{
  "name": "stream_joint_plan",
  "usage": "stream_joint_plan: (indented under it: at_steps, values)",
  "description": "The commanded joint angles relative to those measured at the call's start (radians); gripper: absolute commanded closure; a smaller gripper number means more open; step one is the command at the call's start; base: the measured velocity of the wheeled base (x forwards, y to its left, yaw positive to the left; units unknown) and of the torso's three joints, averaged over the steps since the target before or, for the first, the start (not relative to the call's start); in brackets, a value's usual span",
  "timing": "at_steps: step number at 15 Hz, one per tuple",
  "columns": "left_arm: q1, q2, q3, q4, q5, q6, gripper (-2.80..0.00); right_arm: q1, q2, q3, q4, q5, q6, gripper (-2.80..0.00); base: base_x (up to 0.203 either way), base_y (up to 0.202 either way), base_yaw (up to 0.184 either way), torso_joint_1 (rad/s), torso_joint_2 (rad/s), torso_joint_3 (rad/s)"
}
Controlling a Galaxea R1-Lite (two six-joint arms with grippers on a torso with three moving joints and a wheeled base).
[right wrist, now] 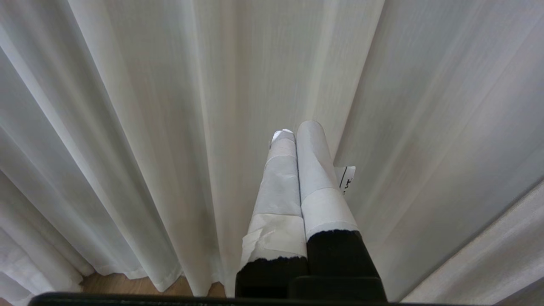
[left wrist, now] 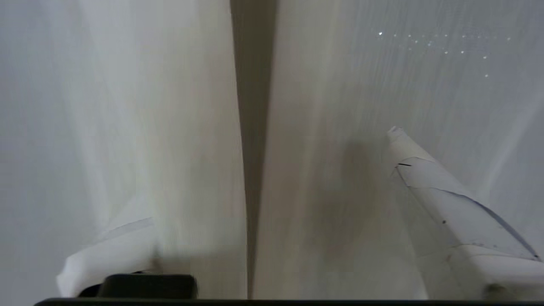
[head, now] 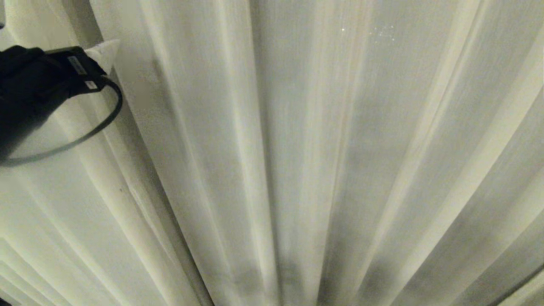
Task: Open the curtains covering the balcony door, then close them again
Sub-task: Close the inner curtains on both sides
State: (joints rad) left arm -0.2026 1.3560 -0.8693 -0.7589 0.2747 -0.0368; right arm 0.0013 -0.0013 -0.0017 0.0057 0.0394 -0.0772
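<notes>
Left wrist view: left gripper point(left wrist: 263, 204) spread wide, nothing held, straddling a dark seam in the curtains point(left wrist: 170, 127)
Closing off-seam could pinch one thin pleat, which may slip; right gripper point(right wrist: 297, 140) clenched, idle

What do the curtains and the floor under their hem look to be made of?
The curtains look like thin woven fabric, cream-white and matte. It hangs in long soft pleats, and a fine weave shows up close. It seems slightly sheer: small light spots show through it in the left wrist view. The floor looks like wood or a wood-look laminate, warm brown and smooth, but only a sliver shows.
</notes>
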Motion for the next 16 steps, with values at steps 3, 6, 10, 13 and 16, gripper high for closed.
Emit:
stream_joint_plan:
  at_steps: [3,6,10,13,16]
  values:
    - [0.005,-0.193,0.172,-0.001,0.004,0.001,-2.8,0.0,0.001,0.0,0.0,0.001,0.0,0.0,0.0,0.0,0.0,0.0,0.0,0.0]
    - [0.008,-0.282,0.241,0.009,0.005,0.002,0.0,0.0,0.001,0.0,-0.001,0.001,0.0,0.0,0.0,0.0,0.0,0.0,0.0,0.0]
    - [0.008,-0.449,0.302,0.143,0.001,0.002,0.0,0.0,0.001,0.0,-0.001,0.001,-0.001,0.0,0.0,0.0,0.0,0.0,0.0,0.0]
    - [0.008,-0.578,0.344,0.244,0.002,0.001,0.0,0.0,0.001,0.0,0.0,0.001,-0.001,0.0,0.0,0.0,0.0,0.0,0.0,0.0]
    - [0.009,-0.723,0.367,0.385,0.017,0.0,0.0,0.0,0.001,0.0,0.0,0.001,-0.001,0.0,0.0,0.0,0.0,0.0,0.0,0.0]
